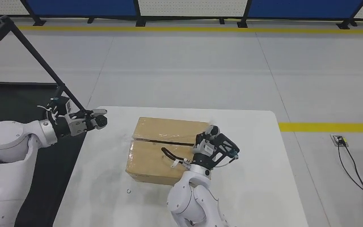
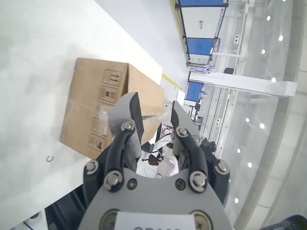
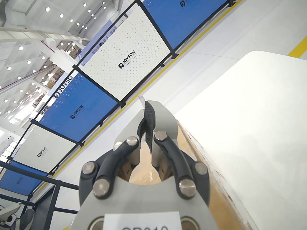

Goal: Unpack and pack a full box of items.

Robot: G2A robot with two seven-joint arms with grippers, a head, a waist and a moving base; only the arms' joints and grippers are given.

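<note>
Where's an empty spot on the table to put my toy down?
The biggest bare patch is the table between the box and the right edge. There's also room left of the box, by a small ring. It's crowded over the box's right end, where the right gripper pinches a tape sliver, and by the left gripper at the far-left corner.

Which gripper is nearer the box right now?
Right: the right gripper sits over the box; the left gripper hangs apart, at the table edge.
</note>
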